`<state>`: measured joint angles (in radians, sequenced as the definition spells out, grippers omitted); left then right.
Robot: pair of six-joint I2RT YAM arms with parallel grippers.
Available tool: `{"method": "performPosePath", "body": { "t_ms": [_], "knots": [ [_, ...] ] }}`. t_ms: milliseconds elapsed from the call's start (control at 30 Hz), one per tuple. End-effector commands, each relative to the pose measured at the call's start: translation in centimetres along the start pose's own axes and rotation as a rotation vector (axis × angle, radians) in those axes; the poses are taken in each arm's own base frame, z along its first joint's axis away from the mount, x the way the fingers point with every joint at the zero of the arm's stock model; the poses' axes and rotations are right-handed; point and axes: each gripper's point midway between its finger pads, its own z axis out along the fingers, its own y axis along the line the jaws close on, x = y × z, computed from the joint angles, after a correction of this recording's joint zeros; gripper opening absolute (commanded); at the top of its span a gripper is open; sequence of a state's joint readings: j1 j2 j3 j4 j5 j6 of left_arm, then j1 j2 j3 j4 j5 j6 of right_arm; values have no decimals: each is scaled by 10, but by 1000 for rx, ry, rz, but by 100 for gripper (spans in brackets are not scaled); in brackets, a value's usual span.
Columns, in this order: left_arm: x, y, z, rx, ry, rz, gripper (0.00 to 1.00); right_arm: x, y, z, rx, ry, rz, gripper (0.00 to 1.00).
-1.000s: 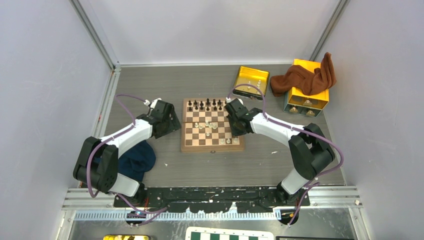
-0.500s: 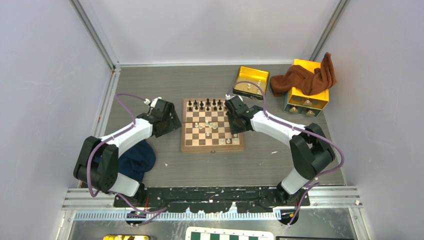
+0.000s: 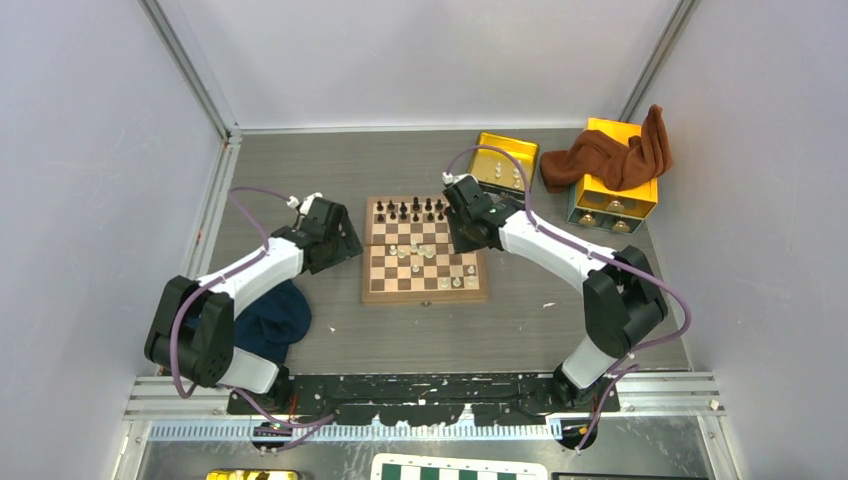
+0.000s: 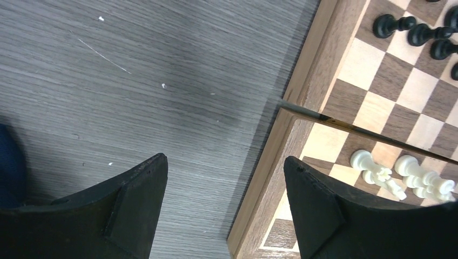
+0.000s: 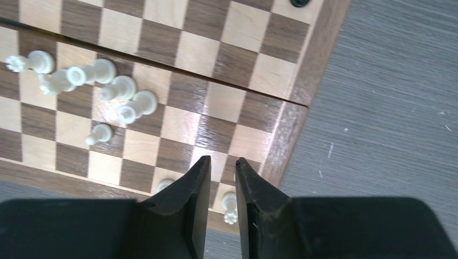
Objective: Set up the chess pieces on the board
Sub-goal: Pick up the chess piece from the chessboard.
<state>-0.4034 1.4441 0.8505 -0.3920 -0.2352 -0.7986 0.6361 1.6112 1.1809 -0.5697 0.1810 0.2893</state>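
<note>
**Top view.**
- Board point(image 3: 425, 297) mid-table, between the two grippers.
- Dark pieces point(image 3: 410, 210) ranked along the far side. White pieces point(image 3: 415, 250) bunched near the middle, a few more on the near row. Too small to tell kinds.
- Left gripper point(image 3: 342, 243) at the board's left edge, right gripper point(image 3: 466, 240) over its right half. Fingertips of both masked by their own housings.
- Far right: yellow tray point(image 3: 505, 160); yellow box point(image 3: 615, 190) part-draped by a brown cloth point(image 3: 610, 155).
- Blue cloth point(image 3: 270, 320) half under the left arm.
- Green board point(image 3: 460, 468) cut off by the bottom edge.
- Table point(image 3: 400, 160) grey, wood-grained. Pale walls point(image 3: 100, 150) on three sides, metal framing in the corners.

**Left wrist.**
- Left gripper point(image 4: 224, 162) spread wide, nothing between the jaws. One finger over bare table point(image 4: 135, 81), the other over the board rim point(image 4: 302, 81).
- Dark pieces point(image 4: 394, 24) clipped by the top right corner.
- White pieces point(image 4: 378, 170) standing, partly behind the finger.
- Sliver of blue cloth point(image 4: 8, 167) at the left margin.
- Pale flecks and a scratch on the table.

**Right wrist.**
- Right gripper point(image 5: 222, 160) nearly closed, a slim gap left, nothing clamped. Tips above the board's right side.
- One white piece point(image 5: 230, 208) showing through the gap, not seen to touch either finger. Another at the left finger, mostly hidden.
- White pieces point(image 5: 97, 81) standing in a cluster at left.
- One dark piece point(image 5: 300, 2) cut off at the top.
- Board rim point(image 5: 318, 59), then grey table point(image 5: 389, 108) at right.
</note>
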Motion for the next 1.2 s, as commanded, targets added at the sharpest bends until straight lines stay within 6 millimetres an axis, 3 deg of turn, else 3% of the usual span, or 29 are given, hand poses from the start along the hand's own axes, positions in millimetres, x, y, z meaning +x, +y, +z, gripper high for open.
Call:
{"method": "performPosePath", "body": {
  "t_ms": [0, 567, 1167],
  "knots": [
    [-23, -9, -15, 53, -86, -17, 80, -17, 26, -6, -63, -27, -41, 30],
    [-16, 2, -25, 54, -96, -17, 80, -17, 94, 13, -147, -1, -126, 30],
    [-15, 5, -27, 53, -101, -2, 80, -10, 119, 25, -168, 24, -160, 31]
  ]
}}
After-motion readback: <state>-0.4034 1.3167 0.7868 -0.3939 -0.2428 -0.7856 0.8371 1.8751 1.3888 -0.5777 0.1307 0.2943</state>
